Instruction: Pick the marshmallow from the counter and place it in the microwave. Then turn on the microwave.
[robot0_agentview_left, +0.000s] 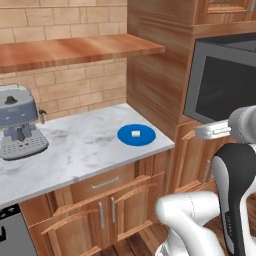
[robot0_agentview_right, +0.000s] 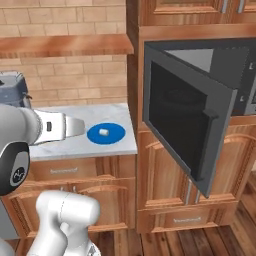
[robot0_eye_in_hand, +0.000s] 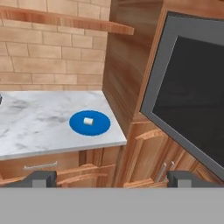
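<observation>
The marshmallow (robot0_agentview_left: 135, 133) is being carried by a round blue plate (robot0_agentview_left: 127, 138), near the plate's middle, as a small white stub. The plate is being borne by the counter (robot0_agentview_left: 75, 150), a veined marble top, near its right end and close to the front edge. In the right base view the marshmallow (robot0_agentview_right: 104, 132) is being shown on the plate (robot0_agentview_right: 115, 136) just left of the tall wooden cabinet column. In the hand view the marshmallow (robot0_eye_in_hand: 88, 120) is being seen on the plate (robot0_eye_in_hand: 101, 127) ahead and below.

To the right, the microwave (robot0_agentview_right: 200, 105) is being held in the wooden column with its dark glass door (robot0_agentview_right: 182, 120) swung wide open toward the room; the black vertical handle (robot0_agentview_right: 207, 150) is being shown on the door's free edge.

The gripper (robot0_eye_in_hand: 111, 179) is being held in the air, well apart from the plate and the counter, with its two dark fingertips (robot0_eye_in_hand: 39, 178) spread fully apart and nothing between them.

At the far left of the counter a grey coffee machine (robot0_agentview_left: 19, 122) is being shown, standing against the brick wall under a brown wooden shelf (robot0_agentview_left: 75, 50).
</observation>
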